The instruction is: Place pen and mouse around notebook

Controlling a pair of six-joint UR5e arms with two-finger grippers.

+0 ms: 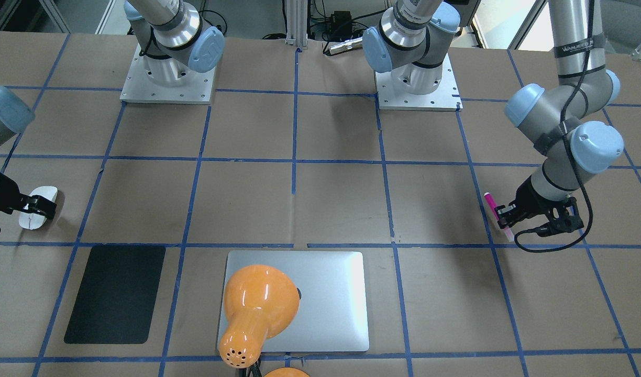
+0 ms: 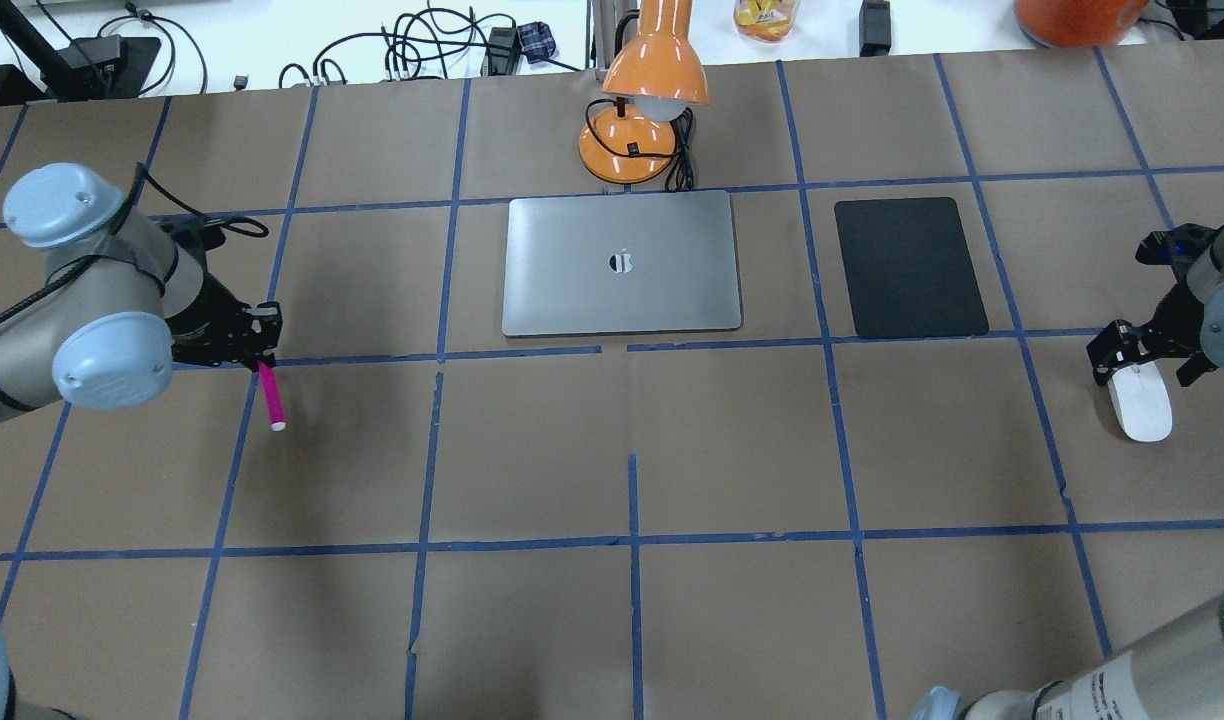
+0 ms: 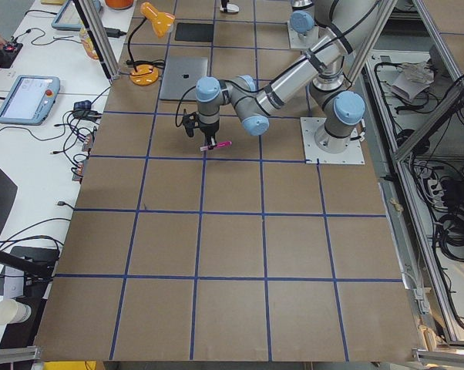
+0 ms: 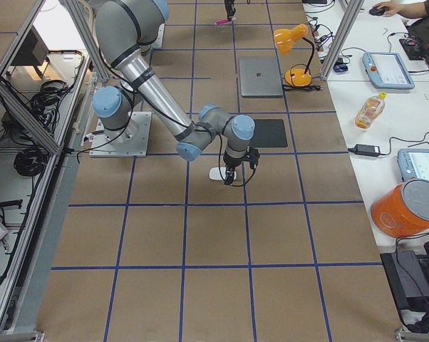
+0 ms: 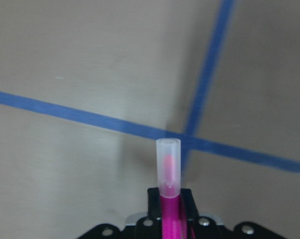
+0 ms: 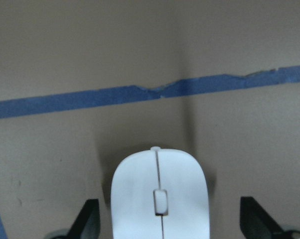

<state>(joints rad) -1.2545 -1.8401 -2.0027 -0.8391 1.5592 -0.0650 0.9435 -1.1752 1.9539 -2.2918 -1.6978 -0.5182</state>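
My left gripper [image 2: 259, 345] is shut on the pink pen [image 2: 272, 398] near the table's left side. The pen slants down, and its pale cap [image 5: 168, 164] shows in the left wrist view over a crossing of blue tape lines. On the table at the far right lies the white mouse [image 2: 1142, 405]. My right gripper [image 2: 1147, 358] stands open astride the mouse [image 6: 160, 199], one finger on each side with a gap between. The silver notebook [image 2: 622, 262] lies shut at the far middle, well away from both grippers.
A black mat [image 2: 909, 267] lies to the right of the notebook. An orange desk lamp [image 2: 642, 110] stands just behind the notebook, and in the front-facing view its shade [image 1: 257, 309] hides part of the lid. Brown paper with a blue tape grid covers the table.
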